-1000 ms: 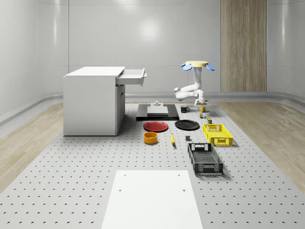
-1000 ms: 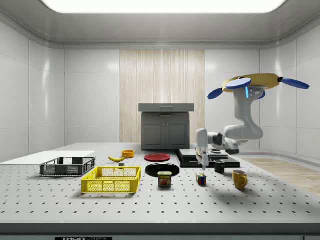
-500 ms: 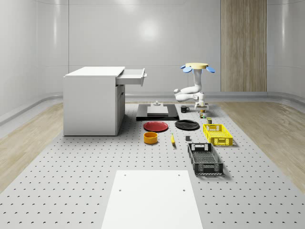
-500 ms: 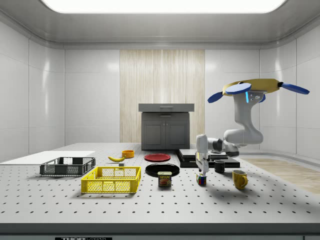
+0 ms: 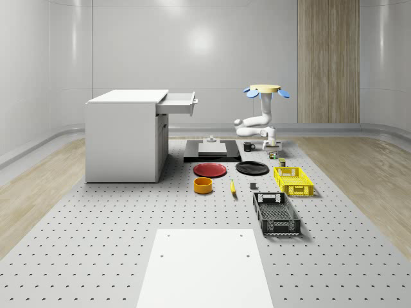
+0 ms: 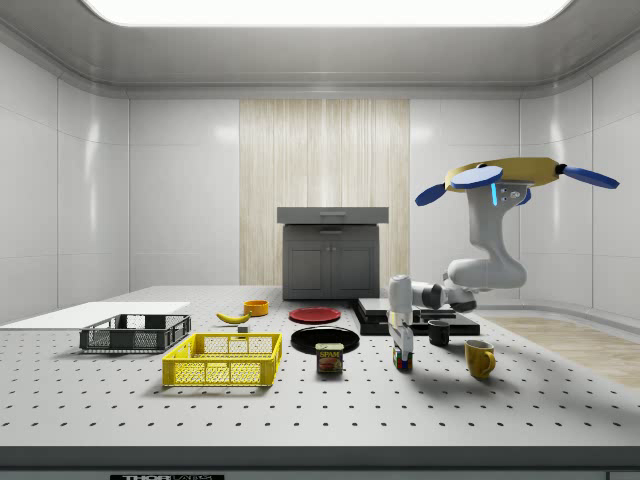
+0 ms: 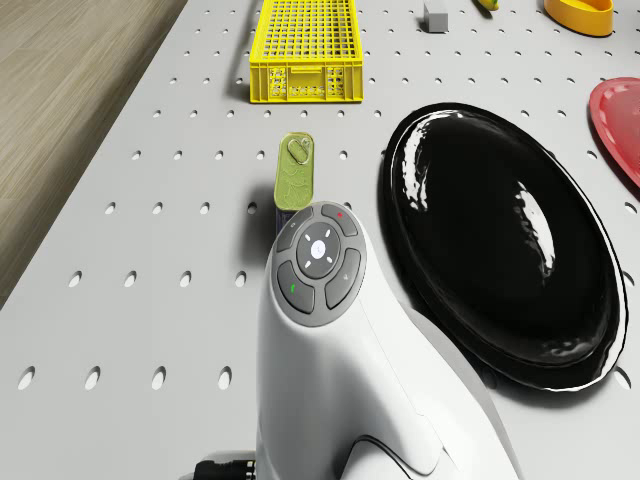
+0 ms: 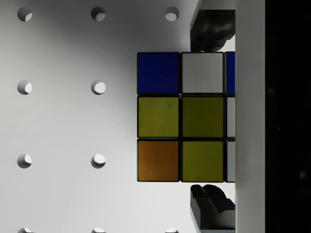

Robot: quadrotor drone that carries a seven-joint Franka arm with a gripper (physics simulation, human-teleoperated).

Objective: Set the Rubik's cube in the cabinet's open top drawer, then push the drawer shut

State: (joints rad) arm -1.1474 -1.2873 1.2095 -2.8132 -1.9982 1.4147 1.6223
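The Rubik's cube (image 8: 180,116) sits on the perforated table, also seen as the cube (image 6: 402,359) in the side view and the cube (image 5: 273,154) in the whole-scene view. My gripper (image 8: 211,116) points straight down over it, open, with one dark finger (image 8: 211,31) just off each of two opposite cube sides. From the side, the gripper (image 6: 401,347) reaches down onto the cube. The drone (image 6: 510,175) hovers above and to the side view's right of it. The grey cabinet (image 5: 125,135) stands far off at the whole-scene view's left, its top drawer (image 5: 176,102) pulled open.
A meat can (image 7: 295,170) and a black plate (image 7: 500,240) lie close to the arm's wrist (image 7: 318,265). A yellow mug (image 6: 479,357) and a black mug (image 6: 439,333) stand near the cube. A yellow basket (image 5: 293,180), black crate (image 5: 276,213) and red plate (image 5: 210,169) lie nearer.
The drone sank a little, and the arm lowered the gripper from above the cube down around it. The cube has not moved.
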